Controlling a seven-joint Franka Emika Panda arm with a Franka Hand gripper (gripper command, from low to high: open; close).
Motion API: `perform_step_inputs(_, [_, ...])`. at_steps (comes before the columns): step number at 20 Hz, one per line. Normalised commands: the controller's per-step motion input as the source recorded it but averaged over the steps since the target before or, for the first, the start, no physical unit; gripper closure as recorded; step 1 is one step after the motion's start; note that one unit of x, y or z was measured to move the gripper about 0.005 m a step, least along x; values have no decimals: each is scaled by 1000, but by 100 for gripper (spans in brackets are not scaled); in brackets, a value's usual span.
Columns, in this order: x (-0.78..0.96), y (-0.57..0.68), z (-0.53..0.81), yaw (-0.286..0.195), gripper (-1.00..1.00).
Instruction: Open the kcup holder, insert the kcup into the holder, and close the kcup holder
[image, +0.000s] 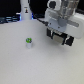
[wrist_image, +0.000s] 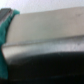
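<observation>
Currently the arm occupies the upper right of the exterior view; its white wrist housing sits above a dark gripper (image: 59, 37), which hangs low over the white table (image: 20, 65); two dark fingers (image: 51, 34) point downward with a visible gap between them, so the gripper reads as released and nothing is seen held between the fingers; blur prevents a finer reading of the fingertips.

The kcup (image: 29, 42) stands upright on the table, left of centre in the exterior view; it is a small white cylinder with a green top; it stands well apart from the gripper, to the gripper's left and slightly nearer the camera; nothing touches it.

A tall white post (image: 25, 11) with a black marking stands at the far edge of the table, beyond the kcup; dark objects lie along the far edge behind it, too blurred to identify.

The kcup holder cannot be made out with certainty in the exterior view; the wrist view is heavily blurred; it shows a broad grey surface (wrist_image: 45, 30) above a dark band (wrist_image: 45, 67), with a green strip (wrist_image: 5, 40) along one side; these shapes cannot be identified.
</observation>
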Motion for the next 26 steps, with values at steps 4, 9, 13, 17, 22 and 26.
perform_step_inputs(4, [438, -353, 149, -66, 100])
perform_step_inputs(9, [250, -191, 210, -84, 100])
perform_step_inputs(13, [104, -34, 356, -100, -100])
perform_step_inputs(17, [63, -261, 396, -162, -100])
perform_step_inputs(22, [-62, -381, 378, -223, -100])
perform_step_inputs(26, [-162, -414, 319, -265, -100])
